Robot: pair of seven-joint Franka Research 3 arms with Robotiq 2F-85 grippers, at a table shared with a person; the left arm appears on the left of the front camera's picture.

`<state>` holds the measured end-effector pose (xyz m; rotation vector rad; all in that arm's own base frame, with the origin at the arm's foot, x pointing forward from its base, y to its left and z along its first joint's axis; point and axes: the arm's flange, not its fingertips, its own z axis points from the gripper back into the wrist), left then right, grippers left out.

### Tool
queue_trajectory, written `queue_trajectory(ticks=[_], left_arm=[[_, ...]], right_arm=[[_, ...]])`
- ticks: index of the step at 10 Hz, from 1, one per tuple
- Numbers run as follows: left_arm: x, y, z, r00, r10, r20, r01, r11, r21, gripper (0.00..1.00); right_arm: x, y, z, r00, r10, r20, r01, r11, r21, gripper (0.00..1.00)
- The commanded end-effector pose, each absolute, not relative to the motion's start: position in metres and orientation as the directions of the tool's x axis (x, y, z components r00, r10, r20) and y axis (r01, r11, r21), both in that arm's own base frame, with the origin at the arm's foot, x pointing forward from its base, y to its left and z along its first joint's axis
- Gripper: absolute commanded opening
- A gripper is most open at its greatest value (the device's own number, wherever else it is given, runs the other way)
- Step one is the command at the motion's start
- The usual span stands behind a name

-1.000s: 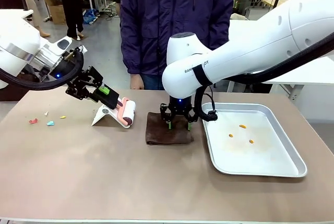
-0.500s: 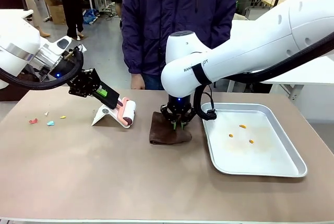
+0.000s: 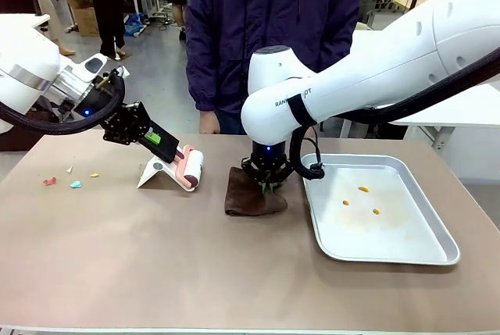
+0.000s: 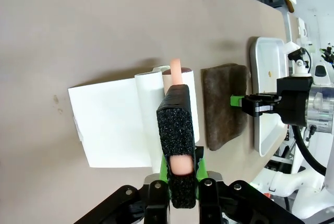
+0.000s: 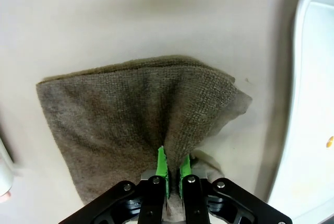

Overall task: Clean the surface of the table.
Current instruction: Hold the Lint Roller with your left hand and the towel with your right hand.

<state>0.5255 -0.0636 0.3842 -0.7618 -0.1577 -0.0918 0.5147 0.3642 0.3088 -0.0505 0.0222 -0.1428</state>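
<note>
Brownish-taupe and matte, the tabletop (image 3: 195, 265) spread across the whole front view, with a silver metal tray (image 3: 391, 229) resting on it at the robot's right. Just beside the tray, on its left side, lay a dark brown cloth (image 3: 251, 194). The right jaws were shut on a pinched-up fold of it at the edge nearest the tray, and the rest of it lay flat. Beyond the cloth, farther from the tray, the left jaws were closed on the black foam-wrapped handle (image 4: 176, 125) of a lint roller (image 3: 191, 168), whose white roll rested against a white sheet (image 3: 155, 171). Well apart from the tray, toward the tabletop's opposite end, a few small coloured scraps (image 3: 76, 184) lay loose, and three orange bits (image 3: 363, 189) sat inside the tray. A person in a dark jacket (image 3: 273, 38) stood at the far side. The tabletop looked rigid, heavy and smooth, a surface to be wiped rather than gripped. The cloth looked soft and limp, likely to bunch and drag, and seemed best pinched at a raised fold and pressed flat while swept.
</note>
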Motion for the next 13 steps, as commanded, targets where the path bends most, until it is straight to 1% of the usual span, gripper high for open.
queue_trajectory(ticks=[1, 2, 3, 4, 6, 7, 8, 9, 10, 11, 12, 13], left_arm=[[0.517, -0.063, 0.389, 0.975, -0.041, 0.217, 0.187, 0.675, -0.714, 0.00], [0.515, -0.062, 0.393, 0.973, -0.031, 0.230, 0.193, 0.657, -0.729, 0.00], [0.513, -0.060, 0.396, 0.970, -0.030, 0.242, 0.205, 0.640, -0.741, 0.00], [0.513, -0.057, 0.398, 0.966, -0.017, 0.259, 0.211, 0.632, -0.746, 0.00], [0.510, -0.053, 0.404, 0.961, -0.024, 0.277, 0.235, 0.603, -0.762, 0.00], [0.507, -0.046, 0.408, 0.957, -0.048, 0.287, 0.263, 0.561, -0.785, 0.00], [0.506, -0.035, 0.412, 0.949, -0.109, 0.297, 0.312, 0.482, -0.819, 0.00], [0.510, -0.021, 0.412, 0.952, -0.114, 0.282, 0.304, 0.417, -0.857, 0.00], [0.511, -0.008, 0.410, 0.956, -0.104, 0.273, 0.292, 0.357, -0.887, 0.00], [0.509, 0.010, 0.409, 0.962, -0.079, 0.262, 0.273, 0.287, -0.918, 0.00], [0.507, 0.027, 0.407, 0.968, -0.028, 0.249, 0.248, 0.253, -0.935, 0.00], [0.504, 0.046, 0.405, 0.971, 0.000, 0.238, 0.233, 0.198, -0.952, 0.00]], right_arm=[[0.516, 0.349, 0.300, 0.988, -0.141, -0.065, 0.141, 0.990, -0.013, 0.00], [0.514, 0.339, 0.305, 0.986, -0.143, -0.080, 0.149, 0.986, 0.073, 0.00], [0.511, 0.329, 0.310, 0.993, -0.096, -0.073, 0.106, 0.984, 0.145, 0.00], [0.509, 0.317, 0.312, 0.992, -0.091, -0.083, 0.107, 0.969, 0.221, 0.00], [0.508, 0.297, 0.313, 0.991, -0.086, -0.099, 0.118, 0.914, 0.388, 0.00], [0.504, 0.286, 0.315, 0.995, -0.061, -0.085, 0.094, 0.867, 0.490, 0.00], [0.499, 0.277, 0.318, 0.999, 0.003, -0.046, 0.024, 0.820, 0.572, 0.00], [0.494, 0.268, 0.322, 0.998, 0.059, -0.001, -0.044, 0.749, 0.661, 0.00], [0.491, 0.262, 0.326, 0.997, 0.068, 0.036, -0.072, 0.675, 0.735, 0.00], [0.486, 0.256, 0.330, 0.994, 0.084, 0.067, -0.103, 0.574, 0.812, 0.00], [0.480, 0.252, 0.337, 0.990, 0.105, 0.092, -0.132, 0.484, 0.865, 0.00], [0.474, 0.250, 0.346, 0.991, 0.090, 0.095, -0.122, 0.358, 0.926, 0.00]])
